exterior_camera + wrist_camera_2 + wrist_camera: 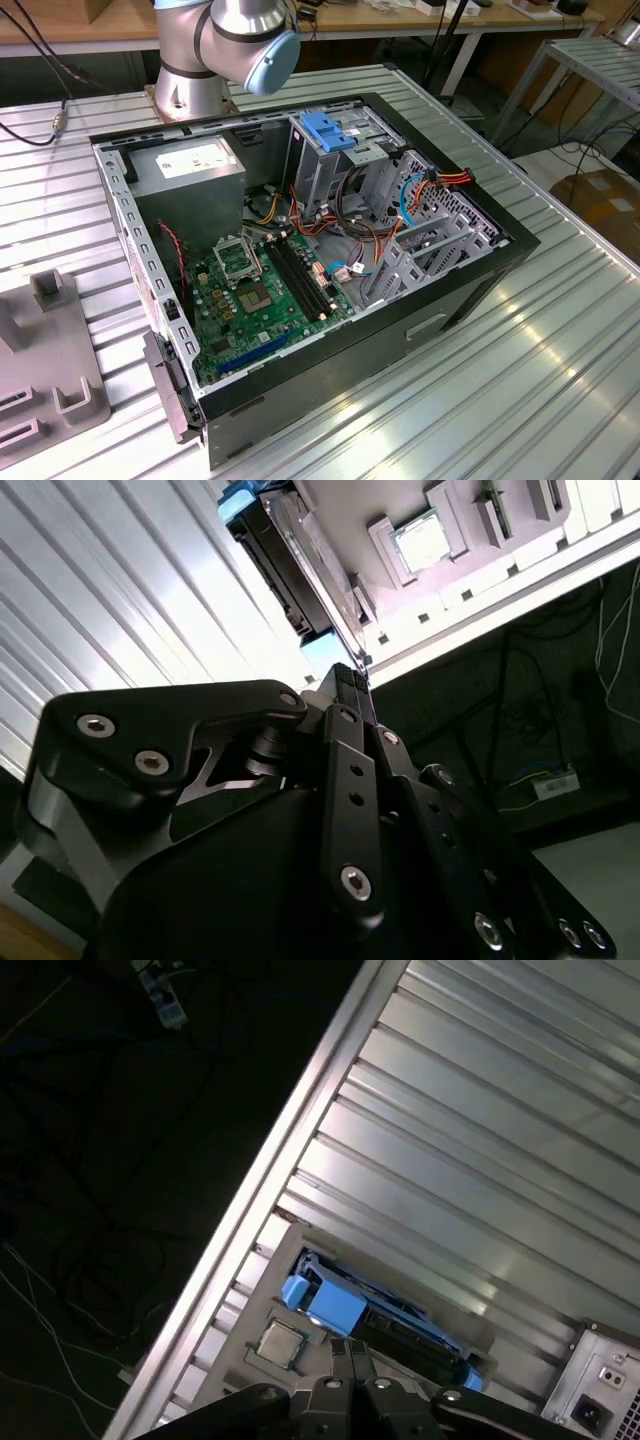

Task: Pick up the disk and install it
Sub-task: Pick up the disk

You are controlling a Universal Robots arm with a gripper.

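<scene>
The disk (400, 1325) has a dark metal body in a bright blue frame. It stands on its edge in a grey holder (250, 1305) near the edge of the ribbed metal table. In both wrist views my gripper (352, 1348) hovers well above the disk. Its two thin black fingers are pressed together with nothing between them. The second wrist view shows the disk (285, 555) beyond the shut gripper (348, 672), apart from it.
An open computer case (480, 290) lies on the table, with a motherboard (260, 290) and an upright metal cage with a blue top (335, 130) inside. The arm's base (230, 40) stands behind it. A processor chip (280, 1342) sits in the holder beside the disk.
</scene>
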